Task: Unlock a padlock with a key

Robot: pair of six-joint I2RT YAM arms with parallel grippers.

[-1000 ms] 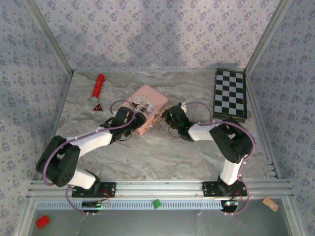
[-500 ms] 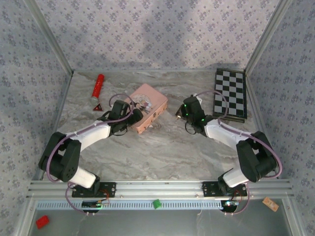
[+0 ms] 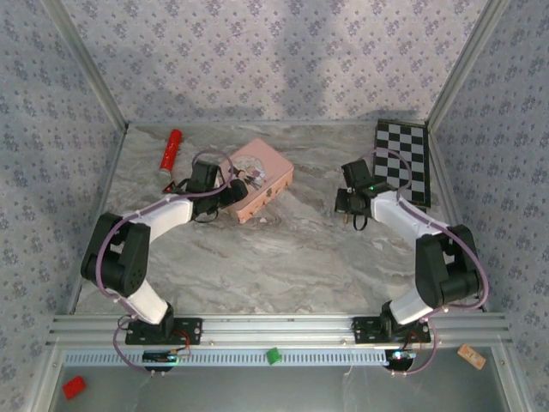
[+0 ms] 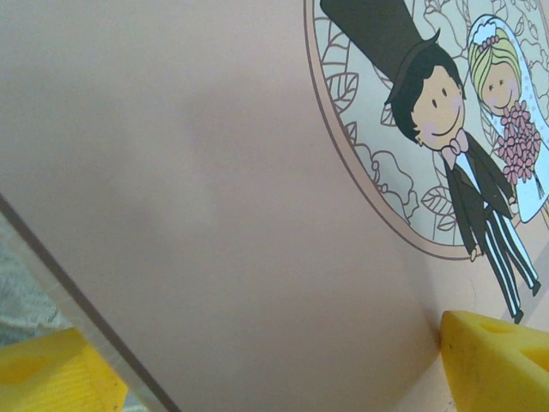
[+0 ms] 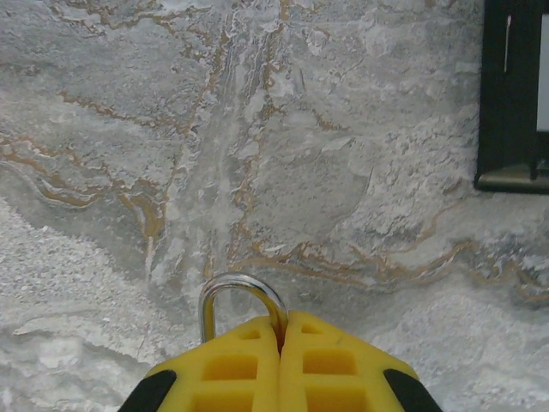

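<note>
From the top camera, your left arm reached across the marble table point(image 3: 283, 257) to the pink tin point(image 3: 260, 176), which lay near the back, left of the middle. The left gripper point(image 3: 233, 190) sat at the near left corner of that tin. Your right arm stretched to the right side, and the right gripper point(image 3: 352, 209) hung over the table just beside the chessboard point(image 3: 401, 163), well apart from the tin. From this height you could not make out the padlock, because it was too small. A red tube point(image 3: 171, 148) lay at the back left of the table.

From the left wrist camera, the lid of the pink tin point(image 4: 214, 172) was very close, with the cartoon couple point(image 4: 467, 146) at the upper right. The yellow fingers point(image 4: 497, 360) of the left gripper point(image 4: 257, 339) stood wide apart with the tin between them, one at its side wall and the other on the lid. Both seemed to touch it, but the gripper was open and not holding the tin.

From the right wrist camera, the right gripper point(image 5: 281, 319) had its two yellow fingers pressed together. The padlock point(image 5: 244, 277) was pinched between them. You could see its thin silver loop coming out of the fingertips, but the body was hidden. The table point(image 5: 171, 129) was under it, and a corner of the chessboard point(image 5: 515, 94) was at the upper right.
</note>
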